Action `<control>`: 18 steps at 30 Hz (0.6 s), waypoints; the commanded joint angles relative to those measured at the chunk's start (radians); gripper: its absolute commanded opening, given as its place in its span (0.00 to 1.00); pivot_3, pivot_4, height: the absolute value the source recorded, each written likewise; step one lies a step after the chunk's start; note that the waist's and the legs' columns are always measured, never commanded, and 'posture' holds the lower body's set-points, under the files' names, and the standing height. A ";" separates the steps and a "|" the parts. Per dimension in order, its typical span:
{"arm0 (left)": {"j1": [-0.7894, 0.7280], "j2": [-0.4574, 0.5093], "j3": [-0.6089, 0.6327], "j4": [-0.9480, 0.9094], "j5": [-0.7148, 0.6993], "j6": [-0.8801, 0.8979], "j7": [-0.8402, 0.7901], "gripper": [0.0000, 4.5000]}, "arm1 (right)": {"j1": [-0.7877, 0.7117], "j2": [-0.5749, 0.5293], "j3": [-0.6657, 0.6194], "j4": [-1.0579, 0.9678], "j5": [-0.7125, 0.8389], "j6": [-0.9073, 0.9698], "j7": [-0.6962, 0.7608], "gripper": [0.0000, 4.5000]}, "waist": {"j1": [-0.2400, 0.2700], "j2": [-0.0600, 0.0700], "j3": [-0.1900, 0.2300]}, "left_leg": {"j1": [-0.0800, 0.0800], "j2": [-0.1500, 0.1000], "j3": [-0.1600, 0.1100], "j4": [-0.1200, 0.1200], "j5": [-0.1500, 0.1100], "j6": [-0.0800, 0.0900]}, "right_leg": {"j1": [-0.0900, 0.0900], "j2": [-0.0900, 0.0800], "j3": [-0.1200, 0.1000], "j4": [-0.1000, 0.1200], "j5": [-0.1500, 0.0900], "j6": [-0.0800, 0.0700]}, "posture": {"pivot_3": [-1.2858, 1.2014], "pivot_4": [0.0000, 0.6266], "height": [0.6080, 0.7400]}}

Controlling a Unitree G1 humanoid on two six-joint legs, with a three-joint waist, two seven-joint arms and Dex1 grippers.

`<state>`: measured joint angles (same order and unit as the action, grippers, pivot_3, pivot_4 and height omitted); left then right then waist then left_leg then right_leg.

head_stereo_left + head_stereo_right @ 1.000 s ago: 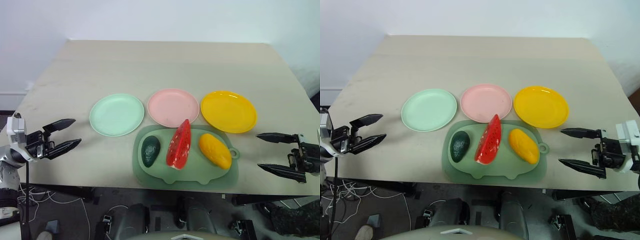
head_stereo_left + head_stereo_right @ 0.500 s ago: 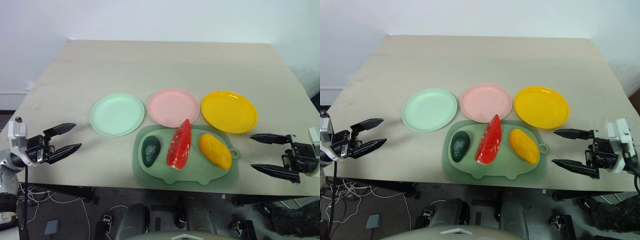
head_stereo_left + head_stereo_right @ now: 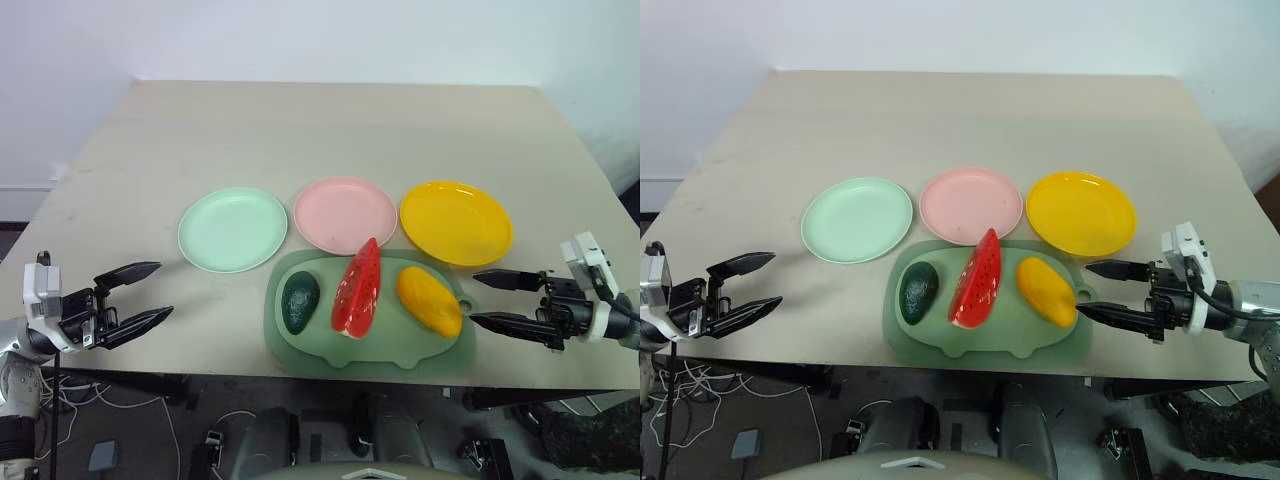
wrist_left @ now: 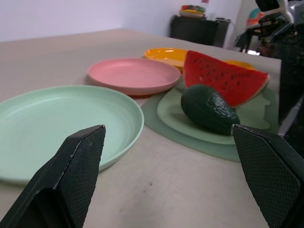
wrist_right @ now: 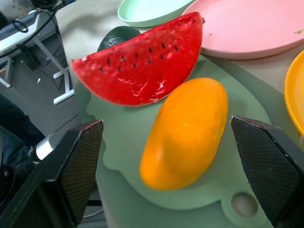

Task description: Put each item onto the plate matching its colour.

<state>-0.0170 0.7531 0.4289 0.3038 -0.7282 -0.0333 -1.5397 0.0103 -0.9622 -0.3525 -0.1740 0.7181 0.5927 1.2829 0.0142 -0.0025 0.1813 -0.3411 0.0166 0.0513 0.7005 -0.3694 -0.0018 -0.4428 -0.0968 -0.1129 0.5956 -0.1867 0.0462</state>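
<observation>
A pale table (image 3: 330, 120) holds three round plates in a row across its middle. The green plate (image 3: 232, 228) is on the left, the pink plate (image 3: 345, 213) is in the middle, and the yellow plate (image 3: 456, 221) is on the right. Just in front of them, near the front edge of the table, lies a big pale green board (image 3: 370, 345) with a small handle on its right side. All three toy foods lie on this board, and all three plates are bare. The dark avocado (image 3: 300, 300) is at the left end of the board, the red watermelon slice (image 3: 359, 289) with black seeds stands in the middle, and the mango (image 3: 429, 300) is at the right end. The left gripper (image 3: 142, 294) hangs over the front left edge of the table, wide open and holding nothing. The right gripper (image 3: 480, 299) is just beside the board's handle, pointing at the mango, and it is wide open and empty too.
</observation>
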 commanded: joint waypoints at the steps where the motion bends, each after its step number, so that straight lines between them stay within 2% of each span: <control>1: 0.001 -0.014 0.024 -0.031 0.015 -0.038 0.013 0.99 | -0.029 0.019 0.019 -0.046 -0.034 -0.049 -0.040 1.00 | 0.000 0.000 0.000 | 0.000 0.000 0.000 0.000 0.000 0.000 | 0.000 0.000 0.000 0.000 0.000 0.000 | 0.52 0.24 0.97; 18: 0.039 -0.079 -0.038 -0.173 0.048 -0.006 0.086 0.99 | -0.039 0.062 0.169 -0.152 -0.106 0.066 -0.288 1.00 | -0.001 0.000 0.000 | 0.000 0.000 0.000 0.000 0.000 0.000 | 0.000 0.000 0.000 0.000 0.000 0.000 | 0.52 0.24 0.97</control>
<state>0.0170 0.6723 0.3865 0.1704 -0.6794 -0.0455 -1.4606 -0.0339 -0.9041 -0.1839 -0.2845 0.6228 0.6521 1.0128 0.0133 -0.0027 0.1814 -0.3414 0.0164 0.0513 0.7006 -0.3694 -0.0017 -0.4428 -0.0967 -0.1128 0.5954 -0.1866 0.0461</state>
